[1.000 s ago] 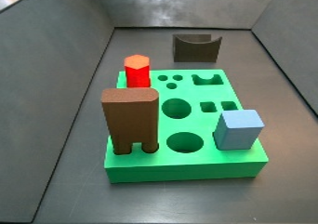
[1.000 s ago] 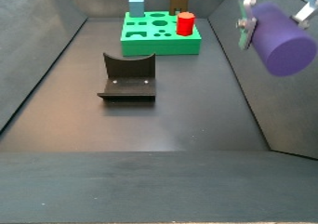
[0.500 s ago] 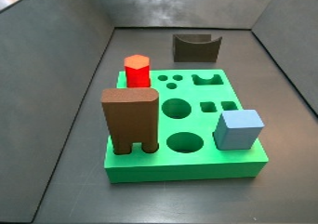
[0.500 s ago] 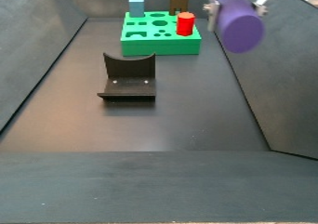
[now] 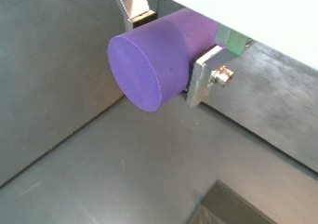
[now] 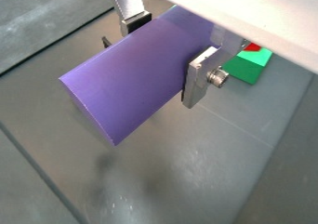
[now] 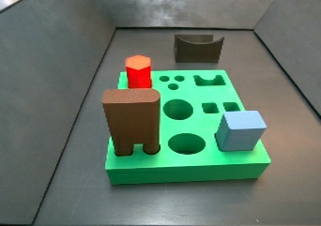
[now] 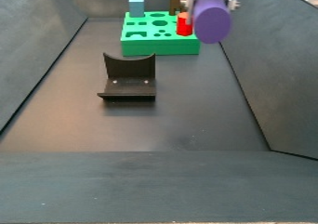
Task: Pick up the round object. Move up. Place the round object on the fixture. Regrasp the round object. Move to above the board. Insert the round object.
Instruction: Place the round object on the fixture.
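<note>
Side view shows the round object (image 8: 211, 13) carried high in the air, now nearer the middle of the box than a second ago, when it hung far over by the right-hand wall; half a second ago it was partway across. To my eye the peg is travelling toward the fixture (image 8: 128, 77), which sits empty on the dark floor, so the placing step looks under way but not done. Both wrist views show the purple cylinder lying crosswise between the silver finger plates (image 5: 203, 74) of the gripper (image 6: 165, 49), the jaws closed firmly on its sides with nothing else touching it. Beyond it stands the green board (image 8: 161, 34) at the far end, with the red hexagonal peg (image 8: 184, 23) and a light blue block (image 8: 136, 6) seated in it, well apart from the fixture.
</note>
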You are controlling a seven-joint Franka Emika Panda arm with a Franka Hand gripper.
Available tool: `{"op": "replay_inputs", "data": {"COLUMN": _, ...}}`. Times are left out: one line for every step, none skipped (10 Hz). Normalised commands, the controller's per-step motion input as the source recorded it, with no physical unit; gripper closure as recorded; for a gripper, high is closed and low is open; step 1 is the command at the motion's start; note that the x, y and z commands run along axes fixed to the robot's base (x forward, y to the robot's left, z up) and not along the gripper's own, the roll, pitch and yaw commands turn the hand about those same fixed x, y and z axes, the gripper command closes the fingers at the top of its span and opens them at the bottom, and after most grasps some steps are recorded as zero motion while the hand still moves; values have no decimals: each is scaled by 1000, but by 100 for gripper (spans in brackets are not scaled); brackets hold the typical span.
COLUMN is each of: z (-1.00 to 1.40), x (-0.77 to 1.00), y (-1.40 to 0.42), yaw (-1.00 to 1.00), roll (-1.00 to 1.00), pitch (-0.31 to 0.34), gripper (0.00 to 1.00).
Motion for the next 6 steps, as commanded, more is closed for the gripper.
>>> {"op": "replay_inputs", "data": {"z": 9, "x": 1000, "y": -186, "yaw": 21, "roll": -80, "pitch": 136, "gripper": 100}}
{"op": "replay_inputs", "data": {"z": 6, "x": 1000, "y": -161, "yaw": 23, "roll": -70, "pitch": 129, "gripper": 100}}
{"op": "replay_inputs", "data": {"z": 7, "x": 1000, "y": -143, "yaw": 26, "roll": -65, "pitch": 129, "gripper": 100}}
{"op": "replay_inputs", "data": {"z": 9, "x": 1000, "y": -120, "yaw": 26, "roll": -69, "pitch": 135, "gripper": 100}}
{"op": "replay_inputs", "data": {"z": -14, "x": 1000, "y": -343, "yaw": 129, "roll": -1000, "pitch": -24, "gripper": 100}}
{"op": "replay_inputs", "data": {"z": -17, "x": 1000, "y": -321, "yaw": 120, "roll": -1000, "pitch": -23, "gripper": 100}}
